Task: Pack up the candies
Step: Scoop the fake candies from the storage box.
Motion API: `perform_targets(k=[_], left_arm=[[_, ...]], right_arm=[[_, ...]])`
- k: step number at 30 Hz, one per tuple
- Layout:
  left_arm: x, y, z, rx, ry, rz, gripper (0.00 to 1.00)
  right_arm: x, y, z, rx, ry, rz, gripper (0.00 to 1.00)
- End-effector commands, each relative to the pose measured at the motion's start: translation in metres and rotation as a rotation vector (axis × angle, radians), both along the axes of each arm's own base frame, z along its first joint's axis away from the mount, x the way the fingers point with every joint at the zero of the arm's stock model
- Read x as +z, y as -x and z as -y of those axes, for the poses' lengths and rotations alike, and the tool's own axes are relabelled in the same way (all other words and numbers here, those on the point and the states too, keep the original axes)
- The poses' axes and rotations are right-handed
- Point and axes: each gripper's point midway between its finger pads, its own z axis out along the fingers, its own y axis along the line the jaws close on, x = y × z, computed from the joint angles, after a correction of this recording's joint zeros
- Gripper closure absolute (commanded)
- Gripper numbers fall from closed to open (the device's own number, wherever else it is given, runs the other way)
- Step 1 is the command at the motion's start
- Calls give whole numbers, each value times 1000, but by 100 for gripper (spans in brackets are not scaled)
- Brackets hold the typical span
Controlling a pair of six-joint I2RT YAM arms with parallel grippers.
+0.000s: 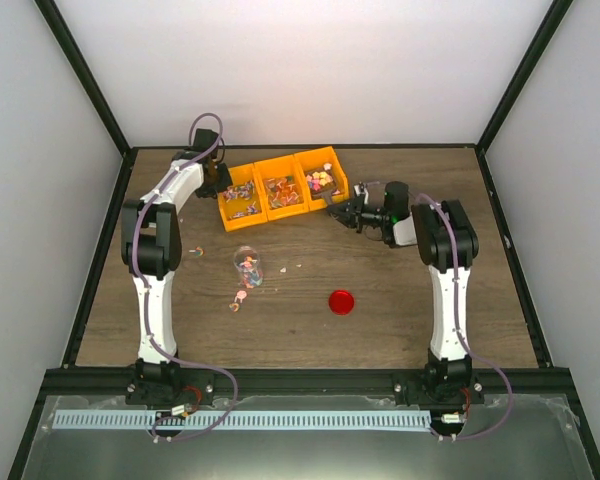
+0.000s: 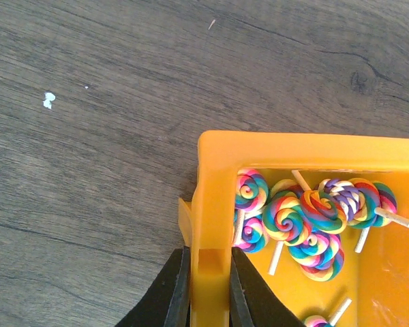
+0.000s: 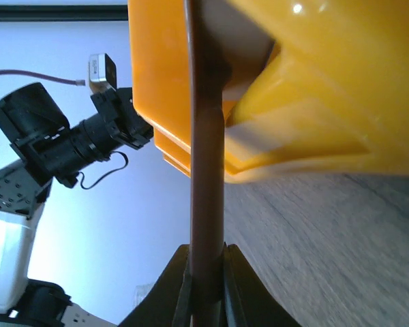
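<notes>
From above, my left gripper (image 1: pixel 213 182) sits at the left orange bin (image 1: pixel 245 224) and my right gripper (image 1: pixel 340 211) at the right bin (image 1: pixel 315 152); the candies (image 1: pixel 321 181) fill the bins, some lie in the clear jar (image 1: pixel 247 265), a few are spilled beside it. Left wrist: jaws pinched on the bin wall (image 2: pixel 215 204), presumably steadying it; swirl lollipops (image 2: pixel 307 218) inside. Right wrist: jaws clamped on a thin brown handle (image 3: pixel 206 157) reaching the bin, likely for scooping.

The fingers (image 3: pixel 172 297) pinch a thin brown strip (image 3: pixel 206 177) that rises upright before an orange bin (image 3: pixel 327 82).
</notes>
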Motion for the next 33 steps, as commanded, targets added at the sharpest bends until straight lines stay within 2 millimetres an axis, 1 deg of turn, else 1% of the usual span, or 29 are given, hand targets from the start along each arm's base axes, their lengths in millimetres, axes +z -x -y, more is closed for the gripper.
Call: perform_targets(k=[1, 5, 10, 12, 21, 24, 29, 33], left_arm=[[-32, 25, 42, -47, 163, -136, 96], [-31, 26, 41, -53, 159, -139, 96], [-28, 27, 39, -60, 152, -135, 96], [-26, 27, 38, -60, 153, -133, 96], [-20, 27, 36, -74, 151, -124, 96], [-20, 27, 36, -75, 152, -122, 96], [-16, 25, 37, -78, 155, -109, 96], [-18, 26, 37, -76, 158, -114, 96]], right_arm=[[15, 41, -16, 176, 14, 90, 99], [26, 39, -15, 158, 22, 128, 99], [33, 30, -16, 147, 10, 144, 99], [40, 25, -16, 136, 2, 158, 99], [76, -16, 1, 59, -11, 220, 99], [82, -24, 6, 44, -15, 224, 99], [92, -23, 13, 27, -46, 211, 99], [112, -13, 15, 11, -86, 201, 99]])
